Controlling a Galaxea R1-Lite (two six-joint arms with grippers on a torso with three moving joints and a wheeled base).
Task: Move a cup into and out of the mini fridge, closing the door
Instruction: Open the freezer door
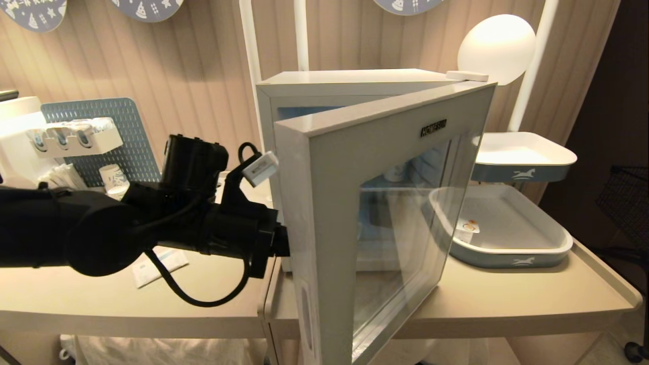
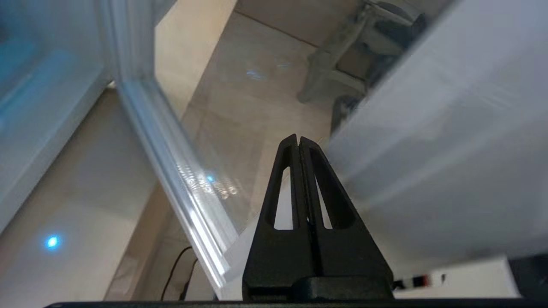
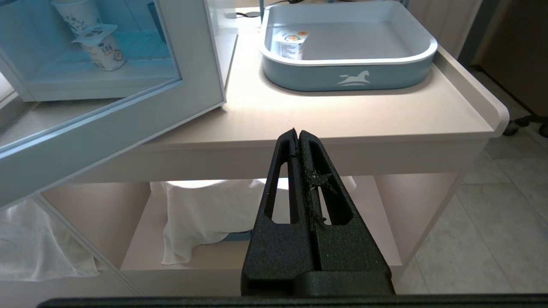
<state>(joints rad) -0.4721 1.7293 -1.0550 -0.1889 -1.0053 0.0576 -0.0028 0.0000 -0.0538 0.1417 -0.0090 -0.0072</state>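
Sitting across the whole scene was the pale worktop [image 1: 507,299], with the mini fridge [image 1: 355,81] standing on it near the middle. The door [image 1: 329,213] was swung about halfway open toward the near side, hinged on the right, glass window facing out. Left arm reached in from the left behind the door's free edge, so the left tool [image 2: 299,141] was hidden in the head view; its wrist camera showed both fingers pressed flat together, gripping nothing, right beside the door's white inner face. Right tool [image 3: 297,133] hung low at the near side of the worktop, pinched fully closed too and empty. To the right of the fridge sat a blue-grey tray [image 3: 346,77] with a small orange-marked cup [image 3: 292,44] in its left corner. Another cup [image 3: 102,49] was inside the fridge on its floor, just in front of a taller paper cup [image 3: 77,15].
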